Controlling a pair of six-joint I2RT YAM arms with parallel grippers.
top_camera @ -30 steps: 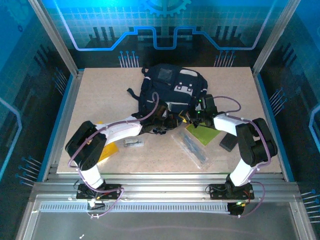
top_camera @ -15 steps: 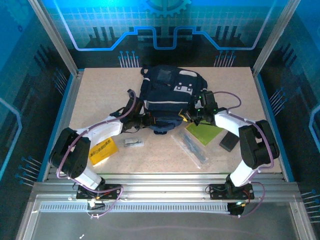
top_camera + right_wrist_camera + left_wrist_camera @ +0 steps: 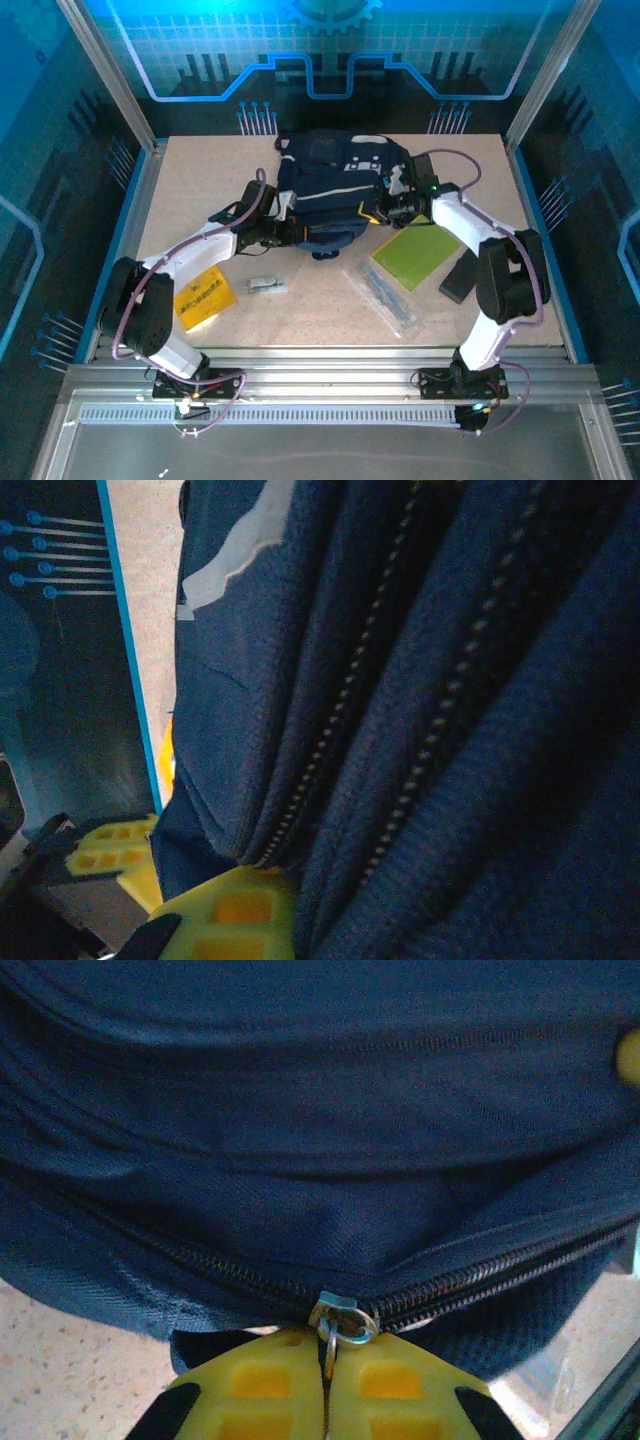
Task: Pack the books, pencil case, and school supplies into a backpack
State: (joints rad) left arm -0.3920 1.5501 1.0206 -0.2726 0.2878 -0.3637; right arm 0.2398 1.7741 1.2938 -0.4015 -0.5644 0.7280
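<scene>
Packing has not really begun, as I judge it: all 5 loose things lie on the counter (image 3: 200,180) outside the backpack (image 3: 340,180), and the work now is on opening the bag. The backpack lies near the far middle of the counter.

The left gripper (image 3: 327,1360) has its jaws fully closed on the metal zipper pull (image 3: 338,1318), at the near edge of the bag; the zipper to the right of the pull looks open. The right gripper (image 3: 383,208) is at the bag's right side. Its jaws are almost closed and seem to pinch a fold of the blue fabric beside a zipper line, probably to keep the bag in place.

Left to do, in my view: open the zipper further, then put in the yellow book (image 3: 205,297) at the near left, the small pale oblong piece (image 3: 267,285) just beside it, the pencil case (image 3: 380,293) near the middle, and the yellow-green book (image 3: 410,255) at the right. A dark flat block (image 3: 458,278) lies near that book; I cannot tell what it is.

The counter is a pale speckled board inside a metal frame (image 3: 300,365). Around it stand blue-lit panels (image 3: 100,60) with a circuit pattern.
</scene>
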